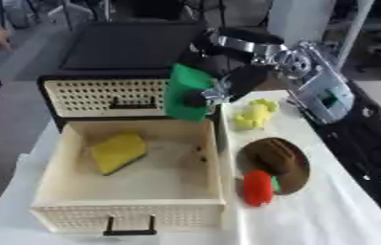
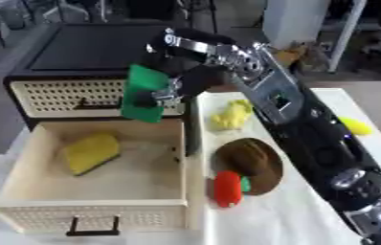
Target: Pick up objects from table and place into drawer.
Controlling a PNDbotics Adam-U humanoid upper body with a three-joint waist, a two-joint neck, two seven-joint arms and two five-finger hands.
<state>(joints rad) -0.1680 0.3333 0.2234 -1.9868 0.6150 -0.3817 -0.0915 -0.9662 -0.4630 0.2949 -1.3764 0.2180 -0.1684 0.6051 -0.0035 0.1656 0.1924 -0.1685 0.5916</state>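
The green block [image 1: 185, 93] hangs pinched in the right hand [image 1: 215, 93], whose fingers curl against its right face; the left hand shows in neither view. The block stands on end, long axis near upright, above the far right corner of the open drawer [image 1: 131, 210]. From the block, the drawer's bare floor lies toward 7 o'clock, and the yellow sponge [image 1: 118, 152] already rests there at the left. Likely next: lower and release inside, clear of the sponge.
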